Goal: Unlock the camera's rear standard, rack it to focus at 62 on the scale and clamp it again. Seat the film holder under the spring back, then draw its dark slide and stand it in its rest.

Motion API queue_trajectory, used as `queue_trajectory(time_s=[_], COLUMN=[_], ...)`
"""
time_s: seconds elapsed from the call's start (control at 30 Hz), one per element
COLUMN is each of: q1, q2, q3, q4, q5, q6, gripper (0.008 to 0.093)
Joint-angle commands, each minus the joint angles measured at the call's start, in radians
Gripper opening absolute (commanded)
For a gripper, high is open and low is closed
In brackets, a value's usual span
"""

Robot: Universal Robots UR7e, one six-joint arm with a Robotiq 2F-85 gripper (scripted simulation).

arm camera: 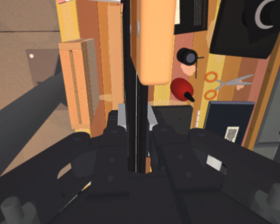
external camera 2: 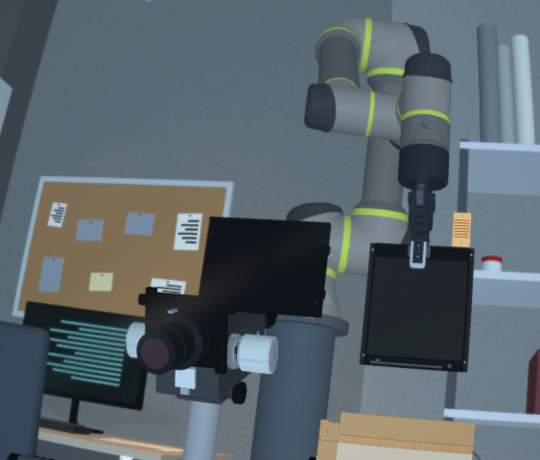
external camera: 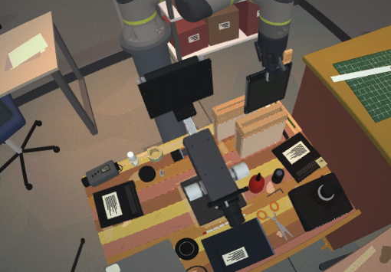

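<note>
I hold the black film holder by its top edge in my closed gripper; it hangs upright, clear above the two wooden slotted racks at the bench's back right. Its orange dark-slide tab sticks up beside my fingers. The view camera sits mid-bench on its rail, and its large black rear standard stands to the left of the holder.
The wooden racks lie directly below the holder. A shelf unit stands close on one side and the arm's pedestal on the other. A red blower, scissors, black cases and a tall desk crowd the bench's right.
</note>
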Motion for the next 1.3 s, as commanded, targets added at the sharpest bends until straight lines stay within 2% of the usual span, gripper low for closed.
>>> queue_trajectory(time_s=[0.0,0.43,0.67,0.93,1.27], q1=[0.000,0.000,0.000,0.000,0.000], q2=[-0.001,-0.009,-0.032,-0.088,-0.178], q3=[-0.001,-0.004,-0.015,-0.048,-0.126], q4=[0.000,0.010,0.044,0.132,0.300], q5=[0.000,0.000,0.000,0.000,0.000], q6=[0.000,0.000,0.000,0.000,0.000], gripper=[0.0080,0.0080,0.0080,0.0080,0.0080])
